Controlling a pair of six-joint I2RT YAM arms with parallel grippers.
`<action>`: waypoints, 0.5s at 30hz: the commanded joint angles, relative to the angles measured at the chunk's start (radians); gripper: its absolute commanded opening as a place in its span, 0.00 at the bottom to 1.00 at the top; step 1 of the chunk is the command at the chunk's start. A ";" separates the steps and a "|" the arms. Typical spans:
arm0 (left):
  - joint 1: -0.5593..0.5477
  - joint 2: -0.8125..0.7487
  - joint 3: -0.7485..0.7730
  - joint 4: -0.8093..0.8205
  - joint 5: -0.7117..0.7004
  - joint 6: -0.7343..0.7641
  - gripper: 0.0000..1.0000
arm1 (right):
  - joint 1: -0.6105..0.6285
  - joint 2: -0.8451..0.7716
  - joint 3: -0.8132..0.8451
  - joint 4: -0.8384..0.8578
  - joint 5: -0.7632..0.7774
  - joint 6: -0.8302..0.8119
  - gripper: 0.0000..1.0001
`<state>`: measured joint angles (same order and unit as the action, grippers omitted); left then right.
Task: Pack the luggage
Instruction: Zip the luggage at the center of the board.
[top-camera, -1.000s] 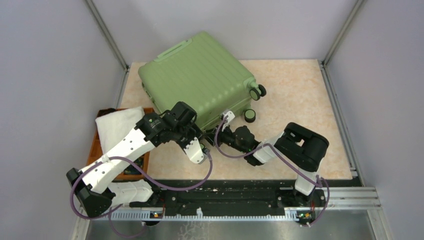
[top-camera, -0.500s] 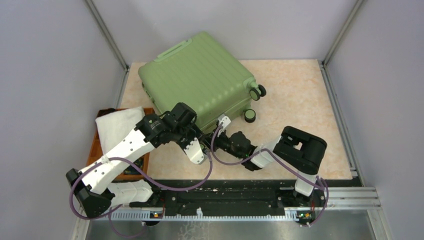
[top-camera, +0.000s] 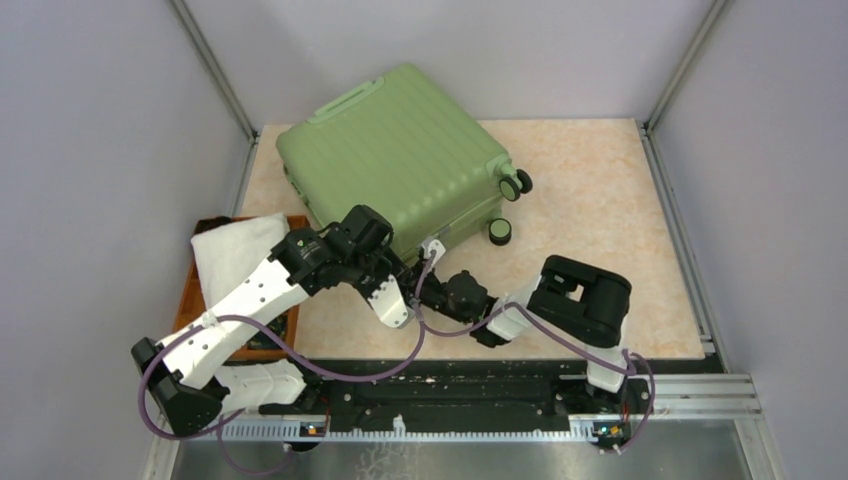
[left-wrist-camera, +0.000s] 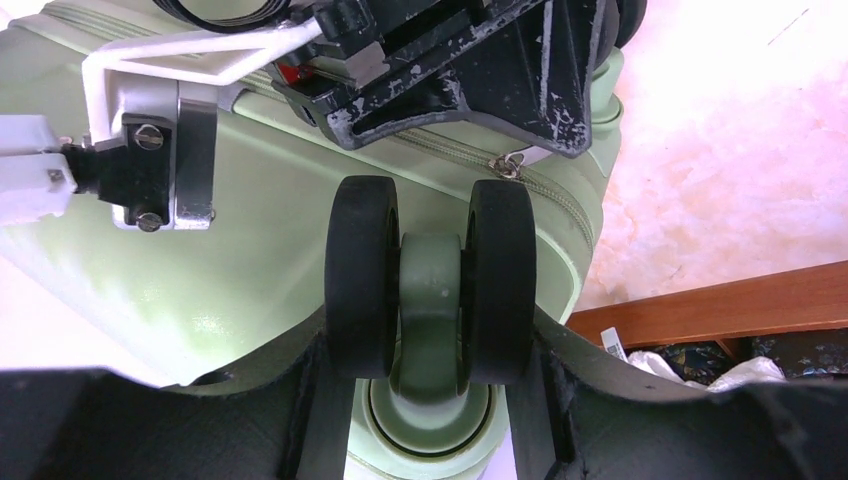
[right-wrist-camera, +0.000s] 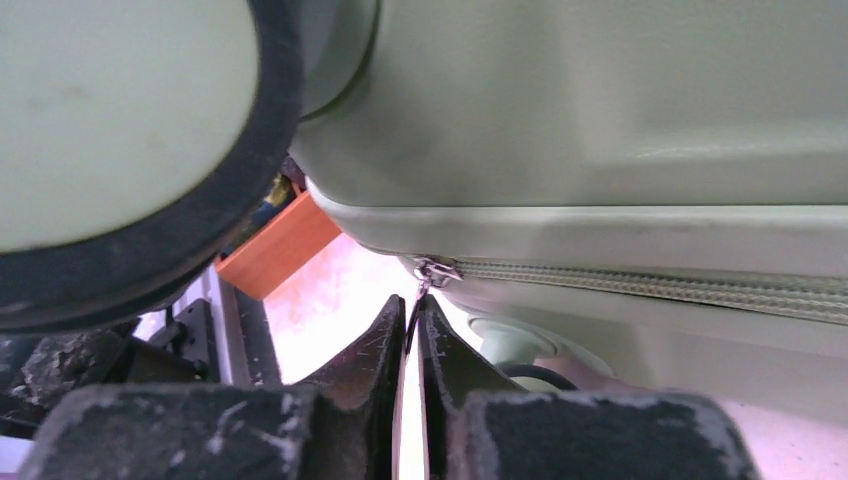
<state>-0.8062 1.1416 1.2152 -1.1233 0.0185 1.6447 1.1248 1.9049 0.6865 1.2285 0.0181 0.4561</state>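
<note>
While the luggage (top-camera: 395, 150) lies shut toward the counter's (top-camera: 600, 200) far-left corner, the right gripper (right-wrist-camera: 412, 325) pinches its zipper pull (right-wrist-camera: 430, 272), the seam (right-wrist-camera: 650, 280) running sideways from there; the left gripper (left-wrist-camera: 425, 390) clamps a caster wheel (left-wrist-camera: 430, 280).

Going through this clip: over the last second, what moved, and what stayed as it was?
The right end effector, shut on the small metal zipper pull, slid left along the near edge of the light-green ribbed hard-shell suitcase, and its arm followed. Unchanged: the left end effector clamps the black twin caster wheel, and the suitcase lies closed in the same place.
</note>
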 joint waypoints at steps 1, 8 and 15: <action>-0.011 -0.039 0.044 0.227 0.059 0.002 0.00 | 0.051 -0.052 -0.023 0.159 -0.076 0.099 0.12; -0.014 0.019 0.081 0.237 0.119 -0.037 0.00 | -0.183 -0.416 -0.295 -0.055 0.097 0.235 0.41; -0.110 0.227 0.226 0.318 0.137 -0.121 0.00 | -0.381 -0.763 -0.352 -0.490 0.198 0.244 0.43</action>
<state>-0.8421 1.2705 1.2980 -1.1069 0.0742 1.5562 0.8299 1.2636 0.3508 0.9737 0.1570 0.6693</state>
